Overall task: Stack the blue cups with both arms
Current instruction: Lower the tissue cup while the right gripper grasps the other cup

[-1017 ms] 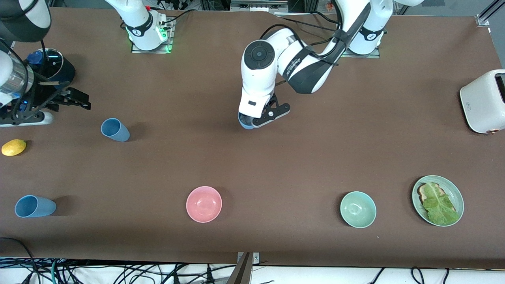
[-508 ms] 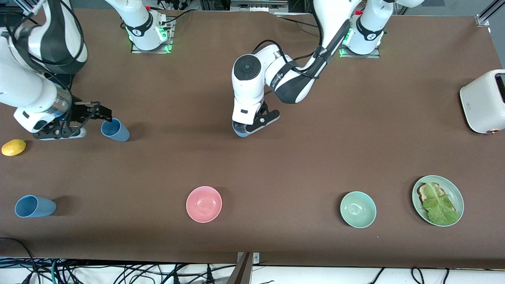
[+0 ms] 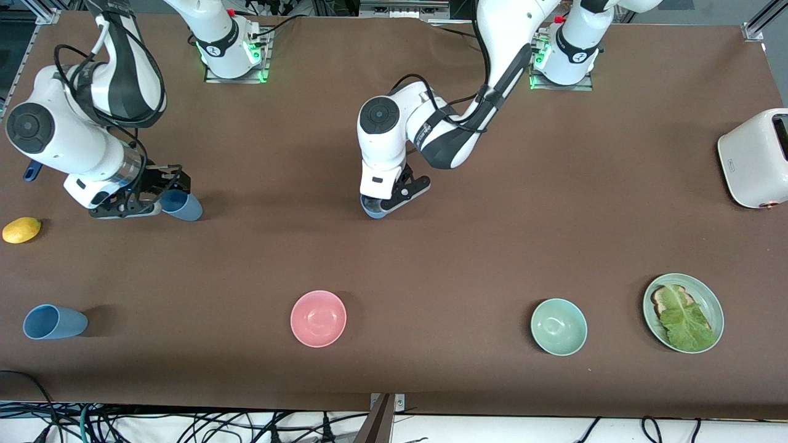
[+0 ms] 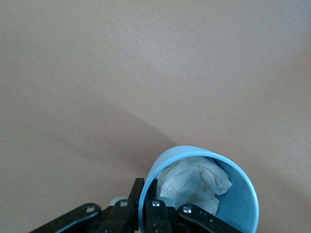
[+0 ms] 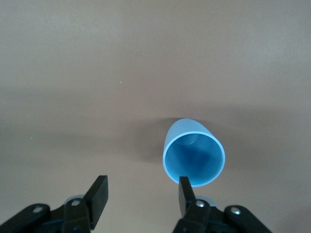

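Three blue cups are in view. My left gripper [image 3: 380, 205] is shut on the rim of one blue cup [image 3: 371, 211] over the table's middle. In the left wrist view one finger is inside the rim and one outside [image 4: 146, 187]; this cup [image 4: 235, 206] holds crumpled white paper [image 4: 194, 184]. A second blue cup [image 3: 183, 206] stands toward the right arm's end. My right gripper [image 3: 161, 195] is open beside it, and in the right wrist view [image 5: 142, 187] one finger is at the rim of this cup [image 5: 194, 155]. The third blue cup [image 3: 54, 322] stands near the front edge.
A lemon [image 3: 21, 229] lies by the right arm's end. A pink bowl [image 3: 318, 318], a green bowl [image 3: 559, 327] and a green plate [image 3: 714, 307] with toast and lettuce stand along the front. A white toaster [image 3: 754, 157] stands at the left arm's end.
My right arm has swung in and brought its open gripper up beside the second cup. My left gripper, with its cup, has moved down toward the table.
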{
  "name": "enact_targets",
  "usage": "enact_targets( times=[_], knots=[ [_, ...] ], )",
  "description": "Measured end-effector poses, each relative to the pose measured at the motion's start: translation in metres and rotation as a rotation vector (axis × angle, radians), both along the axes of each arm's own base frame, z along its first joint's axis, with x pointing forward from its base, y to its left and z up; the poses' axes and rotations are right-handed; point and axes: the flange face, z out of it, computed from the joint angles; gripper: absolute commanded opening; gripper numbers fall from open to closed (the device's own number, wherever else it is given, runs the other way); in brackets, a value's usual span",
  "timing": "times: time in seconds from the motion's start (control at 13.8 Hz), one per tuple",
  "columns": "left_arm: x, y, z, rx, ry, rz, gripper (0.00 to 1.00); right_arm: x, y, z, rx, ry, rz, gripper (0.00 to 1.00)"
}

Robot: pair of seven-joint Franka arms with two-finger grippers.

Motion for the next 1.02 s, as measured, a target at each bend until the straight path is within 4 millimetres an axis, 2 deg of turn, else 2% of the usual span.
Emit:
enact_targets(
  times=[0.22,0.51,0.58,0.65,0.8,0.87,1.02],
  knots=[
    [0.002,0.0,-0.016,-0.004,0.0,0.003,0.0,-0.008,0.0,-0.015,-0.001,0.004,0.001,0.55],
    [0.002,0.0,-0.018,-0.003,0.0,0.004,0.0,-0.018,-0.001,-0.036,-0.002,-0.01,0.002,0.51],
    [0.002,0.0,-0.018,-0.003,0.0,0.003,0.1,-0.02,-0.001,-0.04,-0.002,-0.015,0.007,0.51],
    [0.002,0.0,-0.018,-0.003,-0.001,0.003,0.31,-0.021,-0.001,-0.042,-0.001,-0.018,0.014,0.51],
    [0.003,0.0,-0.02,-0.002,-0.001,0.004,0.59,-0.021,-0.006,-0.045,0.0,-0.023,0.019,0.51],
    [0.003,0.0,-0.021,-0.001,-0.002,0.003,0.71,-0.021,-0.008,-0.046,0.0,-0.027,0.021,0.51],
    [0.004,0.0,-0.02,-0.003,-0.005,0.003,0.86,-0.02,-0.011,-0.049,0.0,-0.032,0.025,0.5]
  ],
)
